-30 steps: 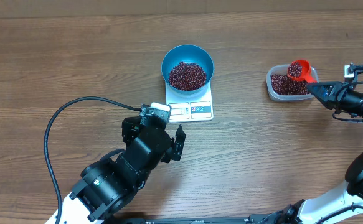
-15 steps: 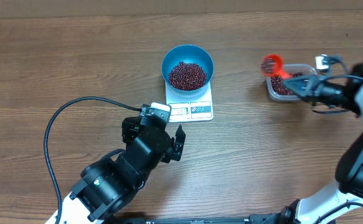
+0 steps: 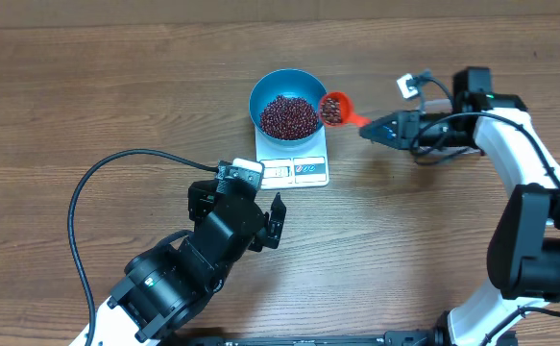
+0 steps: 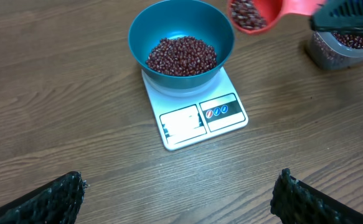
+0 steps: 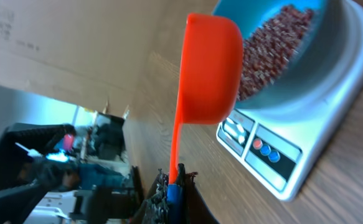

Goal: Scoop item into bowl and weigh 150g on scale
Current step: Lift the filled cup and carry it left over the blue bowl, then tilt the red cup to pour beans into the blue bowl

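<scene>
The scoop (image 3: pixel 333 109) and right gripper (image 3: pixel 368 127) are hanging just beside the right rim of the bowl (image 3: pixel 259 96), blocking that side. The right arm (image 3: pixel 510 135) is stretching above the tub (image 4: pixel 340 55), shutting off access from overhead. The left gripper (image 4: pixel 178 202) is sitting near the front-left corner of the scale (image 3: pixel 294 170), and a cable (image 3: pixel 76 207) is looping over the left front of the table (image 3: pixel 116 77). Bare wood is lying open left of and behind the bowl
</scene>
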`<action>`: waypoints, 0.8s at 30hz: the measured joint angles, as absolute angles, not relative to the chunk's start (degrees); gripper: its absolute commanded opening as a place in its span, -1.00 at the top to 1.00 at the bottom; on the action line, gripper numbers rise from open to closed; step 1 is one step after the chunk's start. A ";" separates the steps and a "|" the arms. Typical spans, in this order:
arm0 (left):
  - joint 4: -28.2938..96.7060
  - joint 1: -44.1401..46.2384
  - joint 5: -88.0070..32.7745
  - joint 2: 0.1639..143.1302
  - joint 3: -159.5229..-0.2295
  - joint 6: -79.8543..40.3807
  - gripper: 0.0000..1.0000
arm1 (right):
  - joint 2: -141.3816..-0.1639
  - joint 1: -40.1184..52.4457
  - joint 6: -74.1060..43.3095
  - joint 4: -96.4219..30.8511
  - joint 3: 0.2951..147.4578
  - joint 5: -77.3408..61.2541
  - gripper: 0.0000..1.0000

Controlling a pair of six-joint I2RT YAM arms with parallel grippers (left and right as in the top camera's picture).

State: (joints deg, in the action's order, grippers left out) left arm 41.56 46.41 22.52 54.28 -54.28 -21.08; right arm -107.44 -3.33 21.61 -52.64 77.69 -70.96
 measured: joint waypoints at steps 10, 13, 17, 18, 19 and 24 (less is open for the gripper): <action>41.56 46.41 22.52 54.28 -54.28 -21.06 -0.99 | -107.44 4.01 17.85 -52.58 85.97 -60.60 0.93; 41.56 46.41 22.52 54.28 -54.28 -21.08 -0.99 | -107.44 6.20 17.34 -52.56 88.20 -55.29 0.93; 41.56 46.41 22.52 54.28 -54.28 -21.08 -0.99 | -107.44 8.67 16.88 -52.07 89.36 -48.47 0.93; 41.56 46.41 22.52 54.28 -54.28 -21.06 -0.99 | -107.44 9.32 16.75 -51.99 89.36 -46.33 0.93; 41.56 46.41 22.52 54.28 -54.28 -21.08 -0.99 | -107.44 9.58 16.73 -52.03 89.36 -45.32 0.93; 41.56 46.41 22.52 54.28 -54.28 -21.08 -0.99 | -107.44 10.87 17.43 -51.44 89.36 -39.16 0.93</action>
